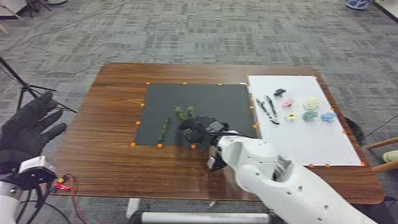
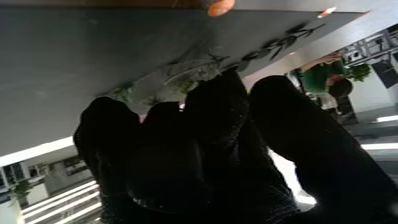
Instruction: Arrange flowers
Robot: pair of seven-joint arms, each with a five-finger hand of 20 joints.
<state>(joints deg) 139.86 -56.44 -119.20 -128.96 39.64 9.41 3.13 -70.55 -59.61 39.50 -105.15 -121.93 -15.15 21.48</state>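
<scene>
Five coloured flowers [image 1: 328, 117], one white sheet [image 1: 329, 145], one dark mat [image 1: 187, 95], one brown table [image 1: 98, 165]

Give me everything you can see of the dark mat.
The dark grey mat is a flat, roughly rectangular, matte sheet on the brown table, left of the white sheet. Orange markers dot its edges. A green sprig lies on its left part; the right hand hides some of its near part.
</scene>
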